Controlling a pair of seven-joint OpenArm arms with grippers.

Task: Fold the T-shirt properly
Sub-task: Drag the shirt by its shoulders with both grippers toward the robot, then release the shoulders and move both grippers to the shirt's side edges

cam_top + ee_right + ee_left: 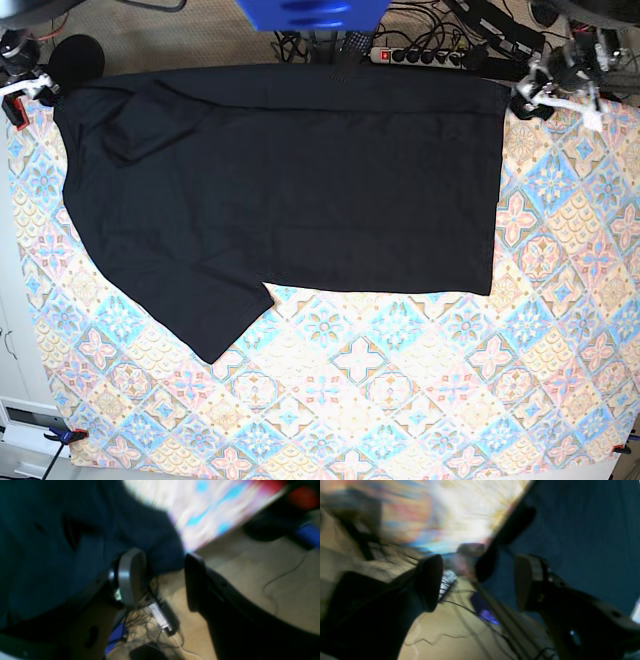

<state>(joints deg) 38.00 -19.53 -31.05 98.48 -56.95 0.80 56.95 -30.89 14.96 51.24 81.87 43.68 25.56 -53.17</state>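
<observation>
Across the top of the base view, we see 1 big table (400, 400) with a bright flower-tile pattern, and on it lies our black T-shirt (300, 190). The T-shirt covers much of the far half of the table, and its far edge runs along the far side of the table. We see it spread wide and mostly flat, with folds and wrinkles near the top left of the base view. 1 part of it sticks out toward the near side at the lower left, and its end looks like a blunt point. On the other side, the cloth ends in a straighter edge.

We have 2 grippers, 1 at each far corner of the shirt. Our left gripper (480, 582) is by the top right corner in the base view, and its jaws are wide apart. Our right gripper (163, 580) is by the top left corner, and its jaws are apart too. In the right wrist view, a bit of the shirt shows between the 2 fingers, but we cannot tell if it touches them.

Below the table edge, both wrist views show the floor (440, 630) with thin cables (467, 623) on it, all blurry.
</observation>
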